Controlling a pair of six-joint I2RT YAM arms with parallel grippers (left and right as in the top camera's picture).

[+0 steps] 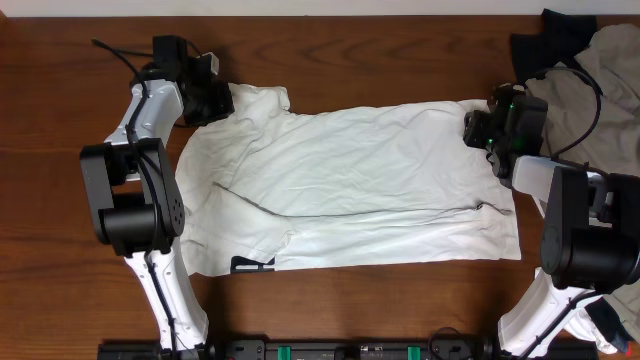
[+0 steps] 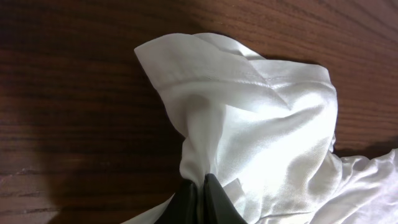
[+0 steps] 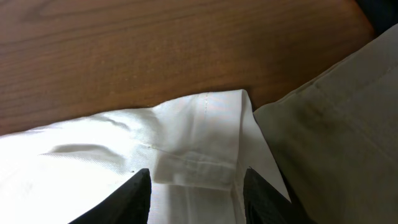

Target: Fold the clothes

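Left gripper (image 2: 203, 185) is clenched on the shirt (image 1: 350, 185) far-left corner. Right gripper (image 3: 196, 180) is released, straddling the far-right hem. We should pinch right, then lift both evenly.

A plain white shirt (image 1: 350, 180), black print (image 1: 252, 265) at its lower-left hem, covers a dark brown wood-grain table (image 1: 60, 290); at upper right, a khaki garment (image 1: 610, 70) beside a black garment (image 1: 560, 35).

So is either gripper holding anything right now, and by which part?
The left gripper is shut on the shirt, pinching bunched cloth at its far left corner. The right gripper is open astride the far right hem corner, holding nothing.
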